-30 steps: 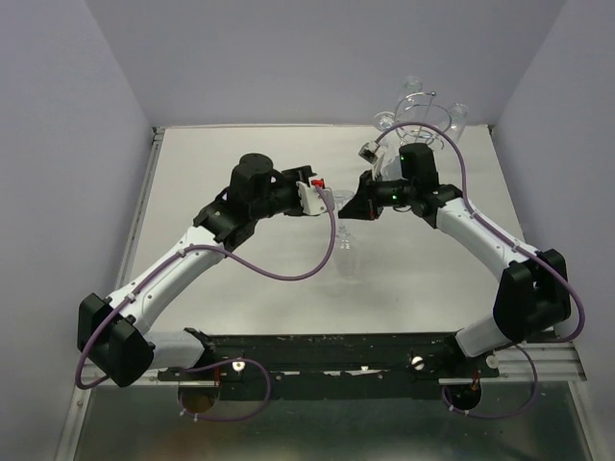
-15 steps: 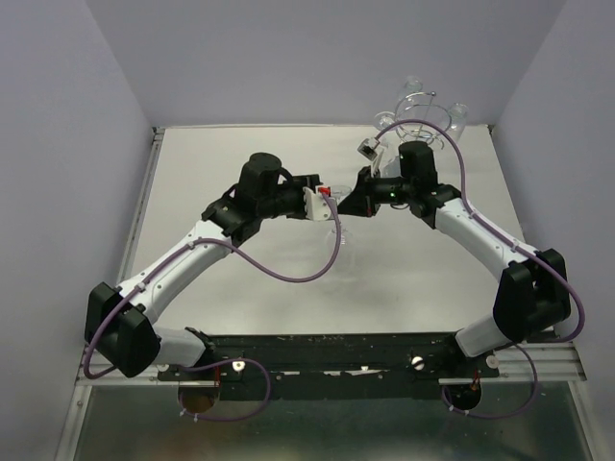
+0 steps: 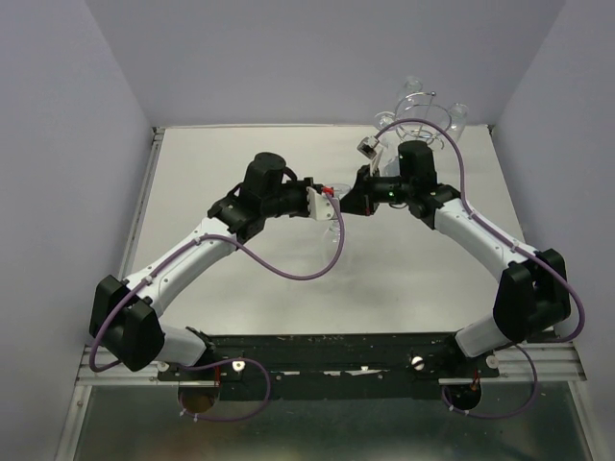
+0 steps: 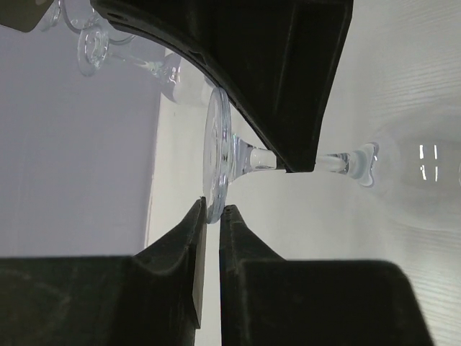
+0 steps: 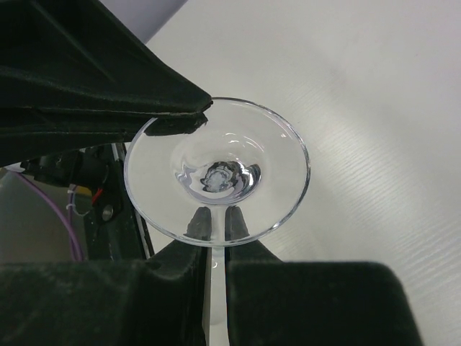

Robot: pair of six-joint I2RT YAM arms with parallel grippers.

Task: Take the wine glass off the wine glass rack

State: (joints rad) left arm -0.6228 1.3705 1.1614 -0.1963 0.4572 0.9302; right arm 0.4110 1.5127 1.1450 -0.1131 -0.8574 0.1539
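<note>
A clear wine glass (image 4: 248, 157) is held in the air between both grippers, well away from the wine glass rack (image 3: 424, 113) at the back right. Its round foot (image 5: 216, 169) faces the right wrist camera. My right gripper (image 5: 215, 220) is shut on the thin stem just behind the foot. From the other side, my left gripper (image 4: 214, 210) is shut on the edge of the foot, its fingers (image 5: 108, 94) reaching in at the upper left. The bowl (image 4: 425, 180) hangs over the table. In the top view the glass (image 3: 336, 199) shows only faintly between the left gripper (image 3: 327, 200) and the right gripper (image 3: 352, 202).
Other clear glasses (image 3: 411, 88) still hang on the chrome rack near the back wall, and they also show in the left wrist view (image 4: 94, 45). The pale table (image 3: 240, 154) has a raised left edge (image 3: 144, 192). Purple cables loop off both arms.
My left arm has moved right to the glass and closed its jaws on the rim of the foot. The right gripper has kept its hold on the stem and barely moved.
</note>
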